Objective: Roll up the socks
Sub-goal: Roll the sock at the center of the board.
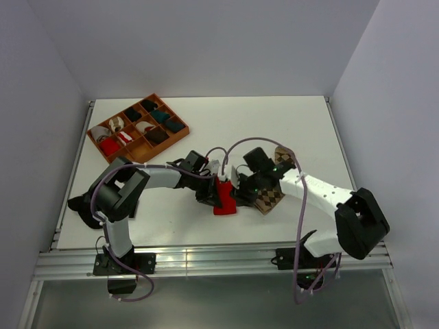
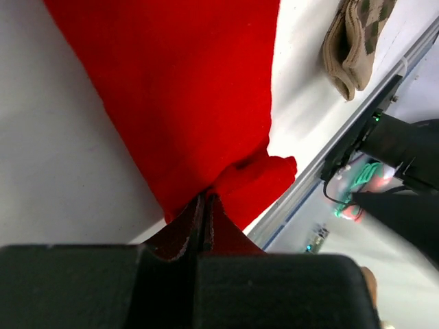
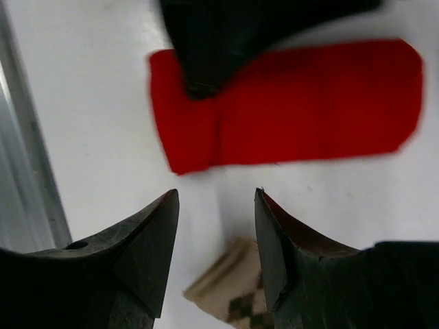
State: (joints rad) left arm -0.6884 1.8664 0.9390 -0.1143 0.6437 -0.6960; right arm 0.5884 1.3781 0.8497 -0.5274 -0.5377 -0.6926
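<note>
"Two socks appear in this figure; where do we find each of them?"

"We find both flat on the white table (image 1: 274,123), the red one between the two grippers and the argyle one under the right arm. The red sock (image 1: 225,205) lies to the left and the tan-and-brown argyle sock (image 1: 269,199) just beside it to the right. From overhead we cannot tell whether they touch; the wrist views show bare table between them."

"How do we read the left gripper (image 2: 206,207)?"

"Its jaws are pressed together, with a fold of the red sock's edge pinched between them. In the left wrist view the fabric bunches up just ahead of the fingertips, while the rest of the sock spreads flat beyond them."

"And the right gripper (image 3: 216,195)?"

"We see its jaws standing apart with nothing between them; bare table and a corner of the argyle sock show in the gap. It hangs above the table between the two socks. In its own wrist view the red sock lies beyond its fingertips and a corner of the argyle sock shows below them."

"What else do we label?"

"A brown compartmented tray (image 1: 162,144) sits at the far left of the table, well apart from both socks, with rolled socks in its compartments."
</note>
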